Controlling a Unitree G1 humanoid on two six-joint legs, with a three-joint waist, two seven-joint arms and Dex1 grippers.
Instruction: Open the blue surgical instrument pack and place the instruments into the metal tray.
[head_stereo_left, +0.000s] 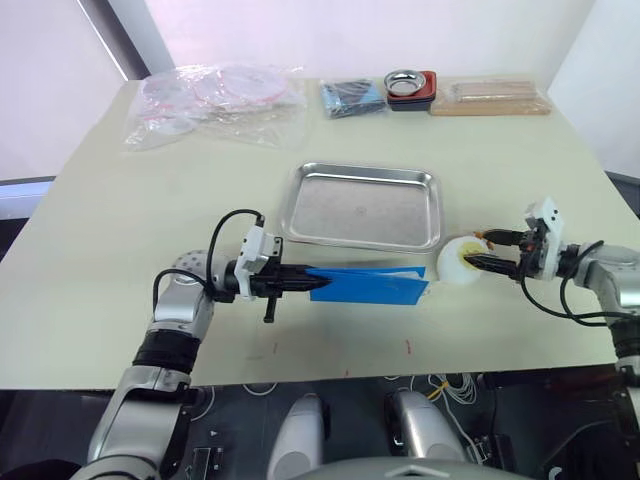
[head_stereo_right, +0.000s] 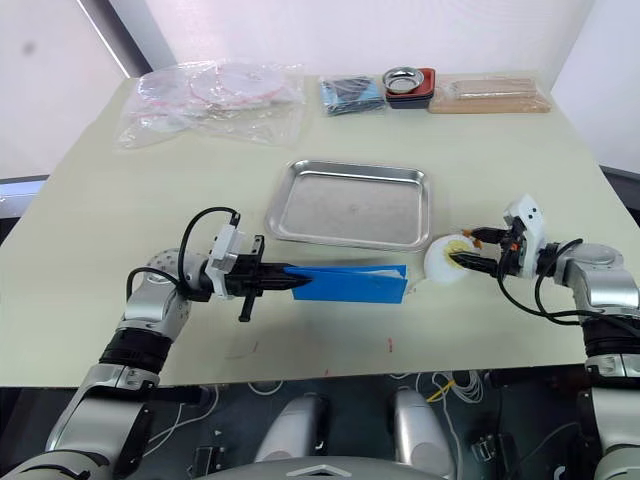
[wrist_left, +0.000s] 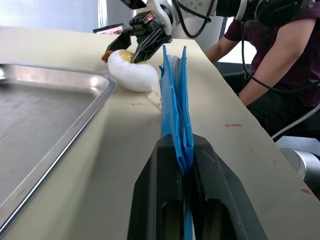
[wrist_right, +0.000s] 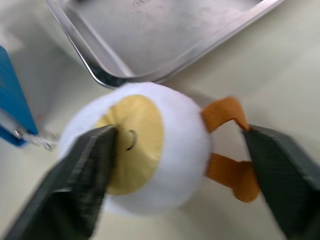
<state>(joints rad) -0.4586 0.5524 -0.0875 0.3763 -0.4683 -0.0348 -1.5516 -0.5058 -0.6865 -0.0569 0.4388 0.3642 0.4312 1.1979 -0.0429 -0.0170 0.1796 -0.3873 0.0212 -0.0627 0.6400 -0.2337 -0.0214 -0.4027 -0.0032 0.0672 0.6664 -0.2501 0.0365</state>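
The blue pack (head_stereo_left: 368, 285) is gripped at one end by the left gripper (head_stereo_left: 300, 282), whose two black fingers (wrist_left: 160, 200) are closed tight on its edge. The pack is held with its long edge down, a little above the table (head_stereo_left: 120, 230), just in front of the metal tray (head_stereo_left: 363, 206) and parallel to the tray's near rim, apart from it. In the left wrist view the pack's blue layers are seen pinched together between the fingers, with a whitish inner layer showing at the far end. No instruments are seen in the tray or outside the pack.

The right gripper (head_stereo_left: 478, 262) is held wide open around a white round plush thing (wrist_right: 150, 150) with a yellow face and orange tabs, which lies just beside the tray's near right corner and near the pack's far end. The fingers (wrist_right: 75, 185) are spread to either side of it; firm contact cannot be told.

Along the far edge of the table, clear plastic bags (head_stereo_left: 215, 100), a small dark-blue packet (head_stereo_left: 352, 97), a metal bowl in a red holder (head_stereo_left: 410, 87) and a wrapped wooden board (head_stereo_left: 490, 97) are laid.
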